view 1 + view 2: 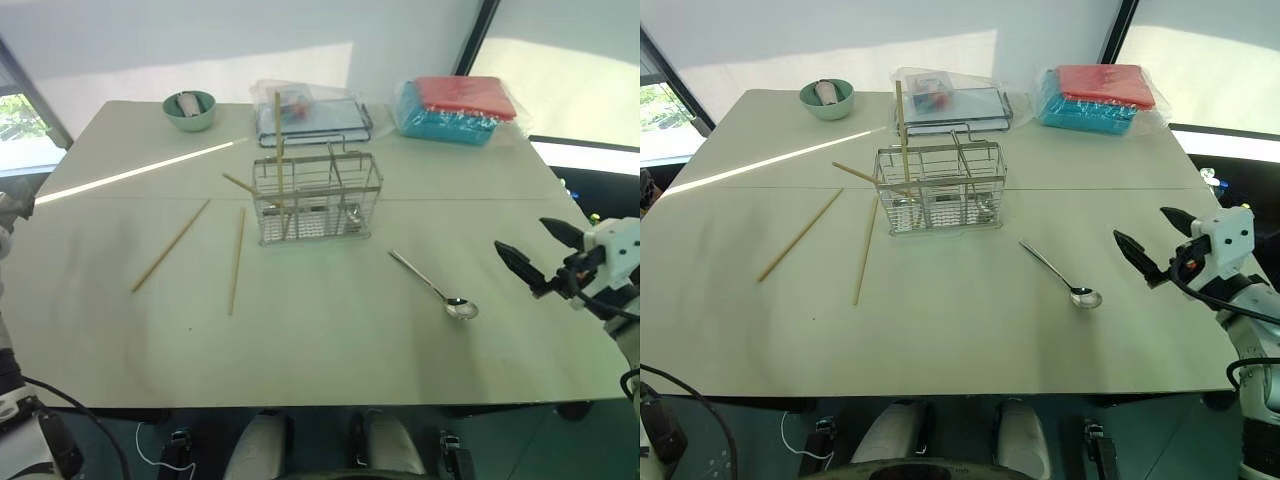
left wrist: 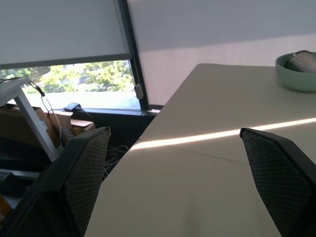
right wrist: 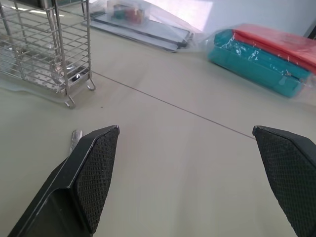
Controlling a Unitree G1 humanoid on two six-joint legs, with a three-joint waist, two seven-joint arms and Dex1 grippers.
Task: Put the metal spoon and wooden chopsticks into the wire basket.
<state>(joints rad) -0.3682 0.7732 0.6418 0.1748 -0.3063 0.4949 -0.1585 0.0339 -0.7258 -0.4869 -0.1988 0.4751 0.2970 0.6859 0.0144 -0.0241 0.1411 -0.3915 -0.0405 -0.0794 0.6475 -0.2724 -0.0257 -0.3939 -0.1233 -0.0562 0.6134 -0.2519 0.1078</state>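
Observation:
The wire basket (image 1: 317, 198) stands upright in the middle of the table. One of the wooden chopsticks (image 1: 279, 130) stands in its left part, and another (image 1: 240, 184) pokes out slanting on its left side. Two more chopsticks lie flat to the left of it, one (image 1: 172, 245) farther out and one (image 1: 237, 260) nearer. The metal spoon (image 1: 432, 285) lies right of the basket, bowl toward me. My right gripper (image 1: 522, 235) hovers open and empty beyond the spoon, near the table's right edge. My left gripper (image 2: 174, 131) is open and empty over the table's left edge.
A green bowl (image 1: 190, 110) sits at the back left. A flat wire tray (image 1: 310, 118) under a clear bag lies behind the basket. A red and teal pack (image 1: 458, 108) in plastic lies at the back right. The table's front edge (image 1: 300, 400) is close to me.

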